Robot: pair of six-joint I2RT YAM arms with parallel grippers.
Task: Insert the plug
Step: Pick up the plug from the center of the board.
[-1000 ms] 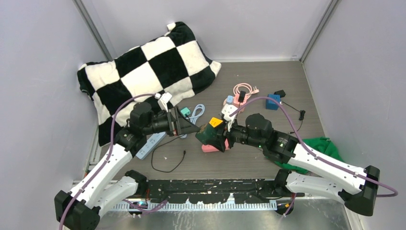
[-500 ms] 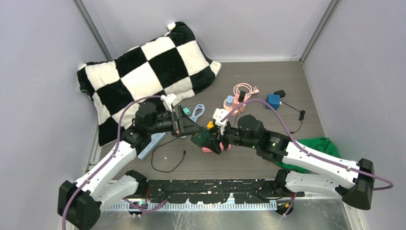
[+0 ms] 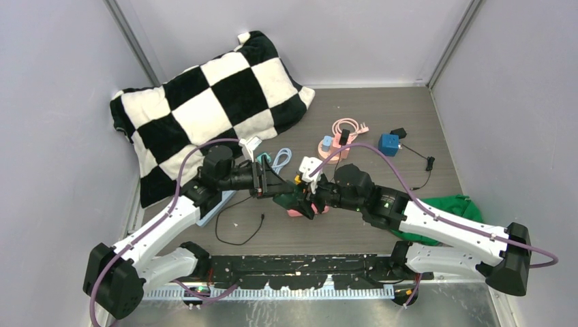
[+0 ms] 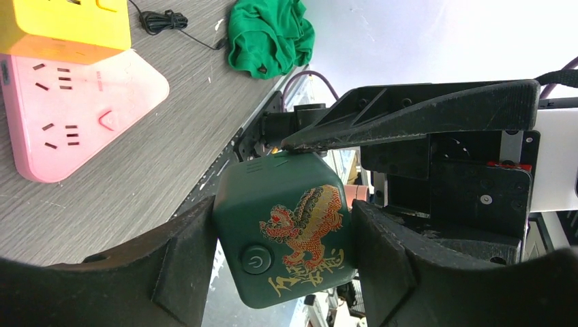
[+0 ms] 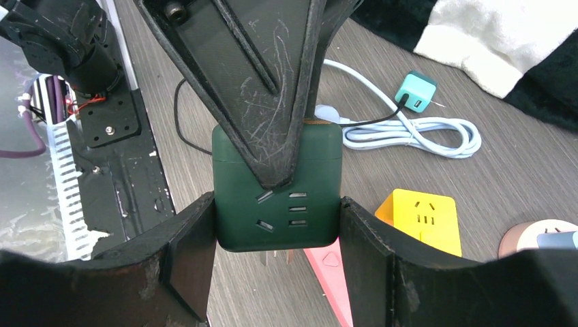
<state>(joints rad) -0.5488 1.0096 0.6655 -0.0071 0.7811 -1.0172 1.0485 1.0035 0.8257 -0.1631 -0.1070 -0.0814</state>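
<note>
A dark green cube plug [image 3: 292,197] with a dragon print [image 4: 286,228] is held in the air high above the table, near the pink power strip [image 3: 300,210]. My left gripper [image 3: 281,193] is shut on it, a finger on each side in the left wrist view [image 4: 283,252]. My right gripper [image 3: 305,199] is also shut on it [image 5: 276,231], its jaws pressed on the other two sides. The cube's metal prongs [image 5: 276,257] point down. A yellow cube [image 5: 422,218] sits plugged into the strip.
A checkered pillow [image 3: 204,102] lies at the back left. A teal charger with a white cable [image 5: 409,133], a white power strip [image 3: 215,204], a black cable [image 3: 238,231], pink and blue adapters [image 3: 341,139] and a green cloth [image 3: 457,208] lie around.
My left gripper has moved right and closed on the green cube. My right gripper has carried the cube left and down toward the pink strip.
</note>
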